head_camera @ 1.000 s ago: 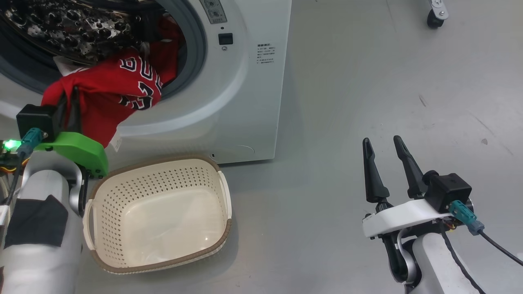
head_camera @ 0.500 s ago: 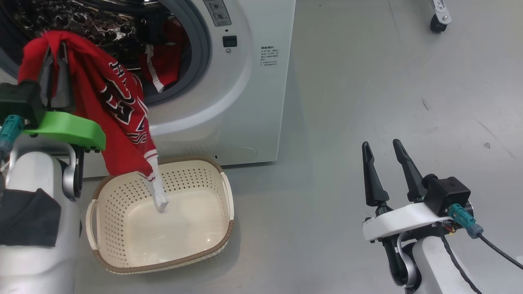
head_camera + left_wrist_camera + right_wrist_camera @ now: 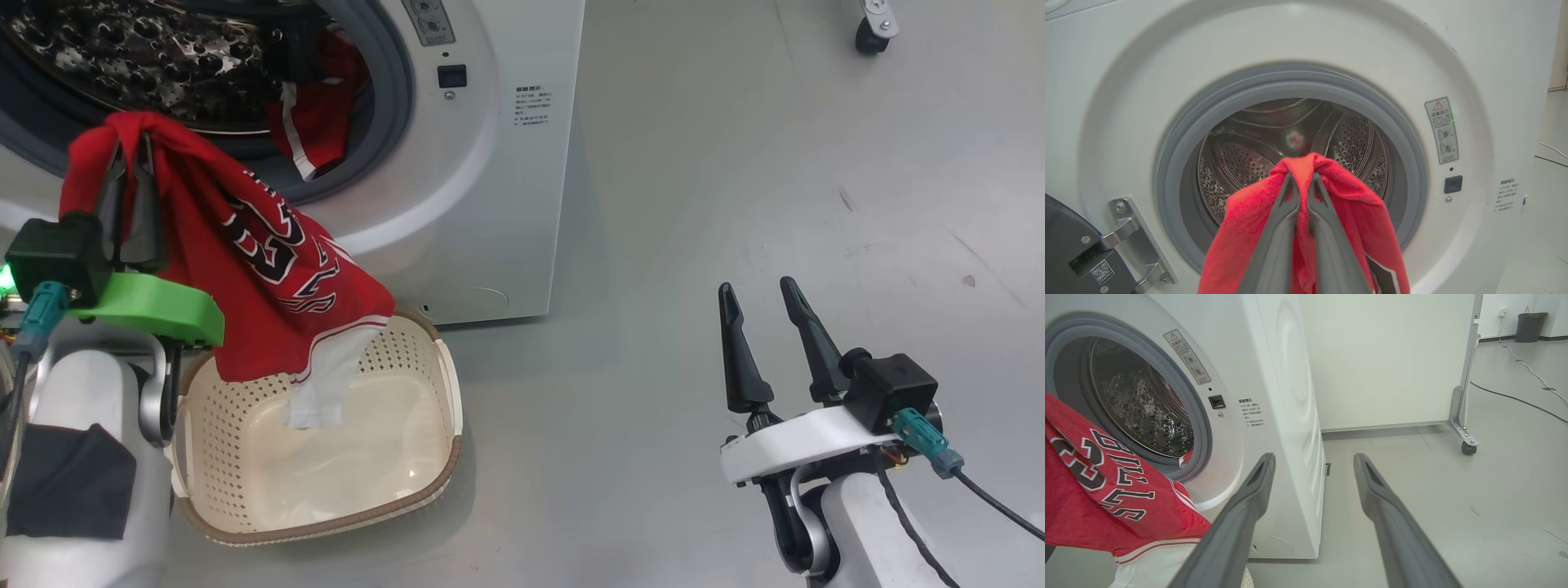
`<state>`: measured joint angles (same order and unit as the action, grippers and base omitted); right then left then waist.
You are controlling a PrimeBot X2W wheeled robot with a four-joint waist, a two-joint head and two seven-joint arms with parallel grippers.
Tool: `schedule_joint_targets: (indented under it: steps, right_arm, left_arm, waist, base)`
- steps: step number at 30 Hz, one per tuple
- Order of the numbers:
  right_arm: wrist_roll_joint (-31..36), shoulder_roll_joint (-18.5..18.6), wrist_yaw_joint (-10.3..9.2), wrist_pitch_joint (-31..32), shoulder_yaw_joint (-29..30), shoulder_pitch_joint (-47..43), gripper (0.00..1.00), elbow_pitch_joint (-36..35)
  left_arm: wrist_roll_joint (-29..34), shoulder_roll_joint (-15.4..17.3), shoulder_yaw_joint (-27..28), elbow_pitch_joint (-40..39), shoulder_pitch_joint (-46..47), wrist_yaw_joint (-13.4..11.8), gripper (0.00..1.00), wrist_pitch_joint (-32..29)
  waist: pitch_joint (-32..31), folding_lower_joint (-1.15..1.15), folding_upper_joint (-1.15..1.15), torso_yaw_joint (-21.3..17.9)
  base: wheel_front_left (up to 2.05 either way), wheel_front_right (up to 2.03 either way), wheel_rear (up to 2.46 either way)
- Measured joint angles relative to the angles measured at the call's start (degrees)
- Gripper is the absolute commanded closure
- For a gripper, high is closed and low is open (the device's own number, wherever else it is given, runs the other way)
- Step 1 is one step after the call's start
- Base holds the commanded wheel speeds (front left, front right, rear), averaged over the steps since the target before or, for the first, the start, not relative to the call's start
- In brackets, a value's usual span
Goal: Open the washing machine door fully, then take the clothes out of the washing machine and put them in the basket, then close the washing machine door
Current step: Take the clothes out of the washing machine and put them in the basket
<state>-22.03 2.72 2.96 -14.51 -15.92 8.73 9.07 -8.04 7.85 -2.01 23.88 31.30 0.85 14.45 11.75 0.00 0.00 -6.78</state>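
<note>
Over the basket, the jersey hangs from my clamped left hand; I'd lower it centred before releasing. Right hand wide.

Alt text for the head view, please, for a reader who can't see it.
The left hand, shut on a red jersey, holds it up before the open washing machine, its white end dangling over the cream basket. More red fabric lies inside the machine; the right hand is open at lower right.
</note>
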Motion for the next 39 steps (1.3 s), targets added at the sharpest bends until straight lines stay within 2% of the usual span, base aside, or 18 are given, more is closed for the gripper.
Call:
schedule_joint_targets:
  steps: [17, 26, 39]
  right_arm:
    - [0.0, 0.01, -0.01, 0.0, -1.03, 0.24, 0.0, -2.07]
    - [-0.09, 0.01, -0.08, 0.0, -1.75, 1.77, 0.0, -3.13]
    - [-0.25, 0.01, -0.14, 0.0, -2.49, 4.33, 0.0, -4.27]
  left_arm:
    - [0.74, 0.31, -1.85, 2.9, -3.55, 0.01, 1.0, -1.58]
    - [1.36, 0.44, -2.97, 6.7, -3.66, 0.01, 1.0, -4.2]
    - [3.2, 2.29, -3.7, 13.6, -1.58, 0.02, 1.0, -6.83]
  waist:
    - [5.97, 0.0, 0.0, -1.59]
    - [11.0, 0.0, 0.0, -2.88]
    - [18.1, 0.0, 0.0, -6.46]
  base:
    - [0.0, 0.0, 0.0]
    - [0.0, 0.0, 0.0]
    - [0.0, 0.0, 0.0]
